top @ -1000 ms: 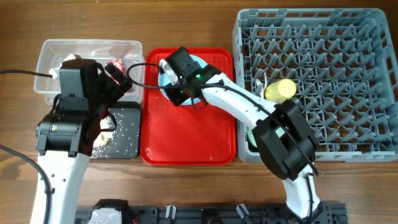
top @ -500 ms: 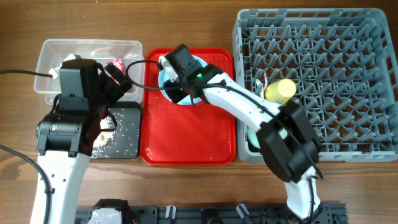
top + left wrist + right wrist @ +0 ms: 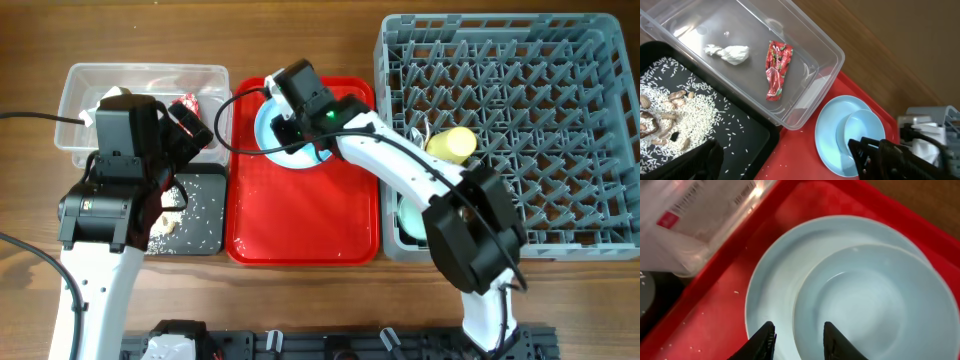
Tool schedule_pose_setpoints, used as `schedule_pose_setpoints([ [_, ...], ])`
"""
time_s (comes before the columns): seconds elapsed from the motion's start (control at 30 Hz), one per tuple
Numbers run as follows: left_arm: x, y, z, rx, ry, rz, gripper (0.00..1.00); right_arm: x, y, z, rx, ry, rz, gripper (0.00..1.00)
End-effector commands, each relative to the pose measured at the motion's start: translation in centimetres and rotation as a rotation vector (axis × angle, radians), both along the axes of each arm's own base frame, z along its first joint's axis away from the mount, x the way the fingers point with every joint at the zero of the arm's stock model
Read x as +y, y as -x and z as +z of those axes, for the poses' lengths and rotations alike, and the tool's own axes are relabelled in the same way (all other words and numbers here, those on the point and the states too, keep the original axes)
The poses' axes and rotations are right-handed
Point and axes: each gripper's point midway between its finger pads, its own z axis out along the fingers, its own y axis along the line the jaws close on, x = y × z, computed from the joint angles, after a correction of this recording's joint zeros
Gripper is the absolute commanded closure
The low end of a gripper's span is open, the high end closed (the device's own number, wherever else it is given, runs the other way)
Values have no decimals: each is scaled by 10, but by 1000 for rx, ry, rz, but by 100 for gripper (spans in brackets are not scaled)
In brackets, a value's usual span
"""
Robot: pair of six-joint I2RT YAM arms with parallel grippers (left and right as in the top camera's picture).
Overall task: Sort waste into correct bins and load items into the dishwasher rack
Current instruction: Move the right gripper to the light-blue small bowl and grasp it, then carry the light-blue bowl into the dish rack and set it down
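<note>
Right fingers (image 3: 766, 340) narrowly parted, astride pale blue bowl (image 3: 875, 310) rim, on blue plate (image 3: 772, 275). Left fingers (image 3: 890, 155) wide, empty.

From above I see the right arm (image 3: 385, 165) stretched across the red tray (image 3: 300, 225), its wrist covering most of the light blue plate (image 3: 264, 130). The left arm (image 3: 110, 195) hangs over the clear tub (image 3: 75, 100) and black tray (image 3: 203, 215); a yellow cup (image 3: 452, 145) lies in the grey rack (image 3: 560, 130).

Left gripper (image 3: 190, 120) upper left, jaws wide apart. Right arm stretched toward upper centre; right gripper (image 3: 799, 336) jaws partly apart.
</note>
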Motion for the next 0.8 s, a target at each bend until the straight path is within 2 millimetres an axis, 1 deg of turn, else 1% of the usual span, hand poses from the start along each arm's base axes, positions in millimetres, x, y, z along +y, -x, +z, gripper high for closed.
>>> schedule_pose_setpoints([
  [0.0, 0, -2, 7, -16, -4, -8, 0, -2, -3, -31, 28, 48, 2, 67],
  [0.1, 0, -2, 7, -16, -4, -8, 0, -3, -3, -40, 39, 60, 0, 67],
  [0.2, 0, -2, 7, -16, -4, -8, 0, -4, -2, -40, 42, 62, 0, 68],
  [0.23, 0, -2, 7, -16, -4, -8, 0, -4, -2, -41, 43, 63, 0, 71],
  [0.3, 0, -2, 7, -16, -4, -8, 0, -6, 1, -43, 56, 73, 0, 74],
  [0.47, 0, -2, 7, -16, -4, -8, 0, -13, 9, -55, 84, 96, 0, 76],
  [0.53, 0, -2, 7, -16, -4, -8, 0, -14, 10, -57, 88, 99, 0, 91],
  [0.57, 0, -2, 7, -16, -4, -8, 0, -13, 9, -55, 83, 94, 0, 95],
  [0.63, 0, -2, 7, -16, -4, -8, 0, -8, 5, -42, 63, 72, 2, 96],
  [0.67, 0, -2, 7, -16, -4, -8, 0, -3, 0, -21, 32, 39, 5, 96],
  [0.73, 0, -2, 7, -16, -4, -8, 0, 2, -7, 17, -27, -14, 3, 96],
  [0.77, 0, -2, 7, -16, -4, -8, 0, 4, -9, 45, -63, -63, 9, 96],
])
